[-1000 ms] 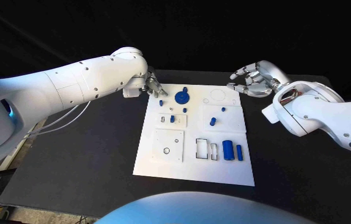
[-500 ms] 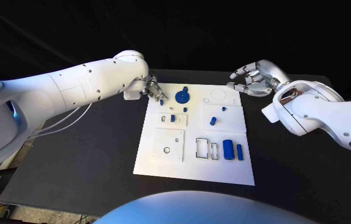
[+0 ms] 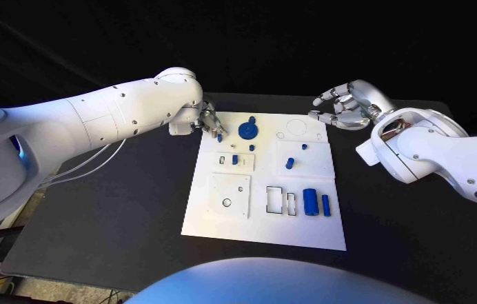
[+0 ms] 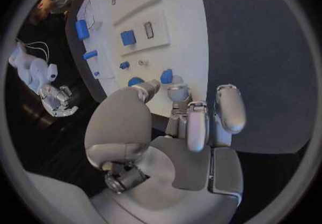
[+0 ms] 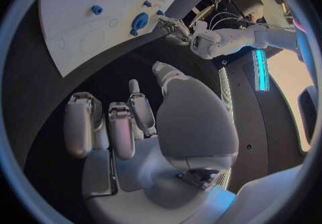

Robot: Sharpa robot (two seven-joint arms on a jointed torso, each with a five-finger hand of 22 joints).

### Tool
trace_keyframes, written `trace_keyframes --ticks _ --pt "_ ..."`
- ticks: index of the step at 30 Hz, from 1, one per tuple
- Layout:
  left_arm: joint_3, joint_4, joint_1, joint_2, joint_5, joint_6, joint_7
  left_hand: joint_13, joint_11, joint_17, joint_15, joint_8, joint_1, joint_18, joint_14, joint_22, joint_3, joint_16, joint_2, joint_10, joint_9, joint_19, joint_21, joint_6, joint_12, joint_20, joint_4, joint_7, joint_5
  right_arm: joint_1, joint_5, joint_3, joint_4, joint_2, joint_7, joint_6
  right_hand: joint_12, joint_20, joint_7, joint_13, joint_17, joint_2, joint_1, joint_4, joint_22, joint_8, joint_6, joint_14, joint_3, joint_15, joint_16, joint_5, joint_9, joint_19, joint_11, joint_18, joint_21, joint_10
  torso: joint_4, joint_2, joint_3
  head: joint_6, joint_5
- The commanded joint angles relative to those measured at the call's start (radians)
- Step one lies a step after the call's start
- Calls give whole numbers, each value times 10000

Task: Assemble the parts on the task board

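Head view: nearest on the white board two blue cylinders lie side by side, long axes running near to far. Farther on, small blue pegs stand upright — then a blue disc. Left hand pinches a small blue peg at the board's far left corner. Right hand hovers over the black worktop, fingers loosely curled, holding nothing.

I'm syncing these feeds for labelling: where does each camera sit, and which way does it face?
Head view: on the robot's head, looking down at the task board; both arms, left hand and right hand show.
Left wrist view: behind the left hand, facing the board's edge.
Right wrist view: behind the right hand, facing the board.
Shared: both wrist views show the other hand.
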State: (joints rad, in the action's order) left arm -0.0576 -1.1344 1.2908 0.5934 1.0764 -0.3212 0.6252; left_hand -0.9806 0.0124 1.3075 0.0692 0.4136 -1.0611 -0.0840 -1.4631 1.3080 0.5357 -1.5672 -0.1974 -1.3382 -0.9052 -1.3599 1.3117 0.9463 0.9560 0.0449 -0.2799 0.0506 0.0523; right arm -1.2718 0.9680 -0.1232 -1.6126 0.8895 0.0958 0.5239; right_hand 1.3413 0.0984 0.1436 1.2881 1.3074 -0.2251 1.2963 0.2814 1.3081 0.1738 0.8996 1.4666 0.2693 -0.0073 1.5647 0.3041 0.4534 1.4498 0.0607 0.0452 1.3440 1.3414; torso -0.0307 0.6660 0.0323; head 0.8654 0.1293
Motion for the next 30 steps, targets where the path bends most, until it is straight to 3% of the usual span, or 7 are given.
trace_keyframes --ticks 1,16,22,28,30 --pt "1 2 -1 -35 -191 -119 -151 -12 36 2633 -51 -53 -157 122 -1076 910 85 -36 31 38 24 9 -47 72 52 49 17 -4 -38 6 45 1 0 -13 -55 -125 -38 23 -26 6 2443 19 -75 28 1560 48 -50 992 0 2 -16 14 8 -52 6 98 -25 -28 -2 -3 5 17 3" --pt "-5 26 -1 -49 -280 -230 -194 -12 77 2633 -24 30 -639 115 -1076 932 527 -36 92 27 76 20 -89 192 77 39 258 -58 -34 6 45 1 5 -15 -57 -119 -34 22 -27 10 2441 30 -75 25 1559 52 -51 992 5 0 -17 30 12 -53 5 99 -31 -23 1 -3 1 43 1" --pt "-7 38 -2 -52 -403 -110 -248 11 127 2633 15 237 -1183 117 -1076 989 1363 -36 266 -8 -10 -19 -102 160 100 20 886 -113 68 7 46 1 10 -16 -61 -114 -33 21 -29 12 2436 37 -74 21 1552 56 -50 991 9 -1 -19 47 17 -61 3 103 -47 -20 0 -5 1 58 11" --pt "-9 45 -4 -41 -585 29 -286 55 127 2633 22 692 -1310 128 -1076 1085 2246 -36 331 -125 -385 -80 -107 -2 130 14 1716 -95 873 7 46 1 13 -14 -62 -108 -33 21 -29 12 2436 37 -74 21 1552 56 -50 991 9 -1 -19 47 17 -61 3 103 -47 -20 5 -6 3 68 20" --pt "-9 35 -5 -28 -634 79 -298 67 119 2633 16 779 -1308 131 -1076 1106 2419 -36 342 -145 -471 -93 -105 -38 129 20 1876 -82 920 7 46 1 16 -14 -62 -108 -33 21 -29 12 2436 37 -74 21 1552 56 -50 991 9 -1 -19 47 17 -61 3 103 -47 -20 5 -6 2 68 20"
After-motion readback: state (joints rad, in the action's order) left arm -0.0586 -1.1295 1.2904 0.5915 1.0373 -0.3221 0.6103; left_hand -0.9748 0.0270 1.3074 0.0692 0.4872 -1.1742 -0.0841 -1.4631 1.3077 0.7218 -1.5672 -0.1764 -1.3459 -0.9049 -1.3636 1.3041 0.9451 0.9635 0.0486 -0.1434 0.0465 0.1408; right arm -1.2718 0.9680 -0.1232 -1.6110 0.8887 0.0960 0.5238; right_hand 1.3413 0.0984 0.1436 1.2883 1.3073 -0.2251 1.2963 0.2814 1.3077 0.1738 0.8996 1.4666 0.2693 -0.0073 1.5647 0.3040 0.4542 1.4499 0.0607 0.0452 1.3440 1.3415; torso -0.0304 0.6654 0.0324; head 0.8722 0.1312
